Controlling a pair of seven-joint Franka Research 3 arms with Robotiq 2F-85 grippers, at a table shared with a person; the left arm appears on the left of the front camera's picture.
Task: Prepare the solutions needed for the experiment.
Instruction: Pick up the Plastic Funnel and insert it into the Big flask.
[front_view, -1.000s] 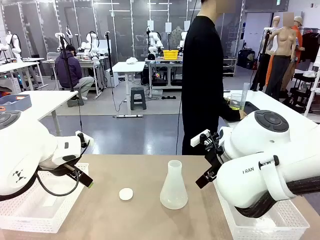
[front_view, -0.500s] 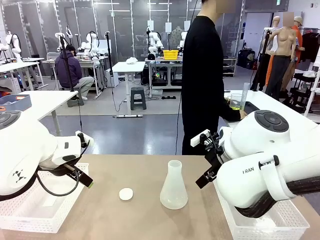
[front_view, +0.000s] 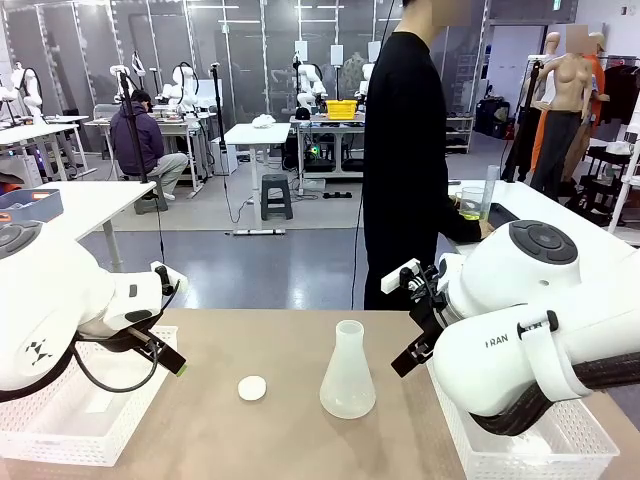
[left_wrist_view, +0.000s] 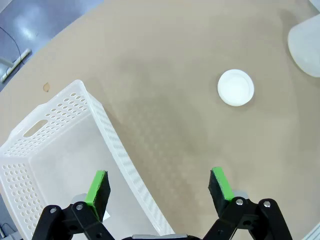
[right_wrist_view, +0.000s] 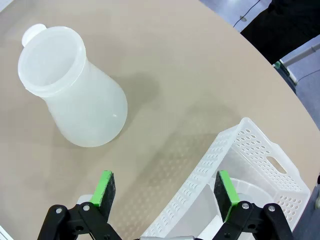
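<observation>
In the front view a translucent white plastic conical flask (front_view: 348, 372) stands upright on the tan table (front_view: 300, 335), and a small white round cap (front_view: 252, 388) lies just left of the flask. A white perforated plastic basket (front_view: 60, 440) sits well left of the flask, and a second white perforated basket (front_view: 565, 445) sits to its right. Far beyond the flask and to its right, by a person in black (front_view: 405, 150), the pale yellow-green solutions (front_view: 469, 213) form a shallow layer in a small clear beaker on a white side table (front_view: 545, 205). In the left wrist view the left gripper (left_wrist_view: 160, 182) hangs with its green pads wide apart and nothing between them, over the first basket's rim; the cap lies on bare table on the way towards the flask. In the right wrist view the right gripper (right_wrist_view: 165, 187) is likewise spread wide and empty, the flask standing apart from it beyond one pad and the second basket's corner beneath the other pad.
</observation>
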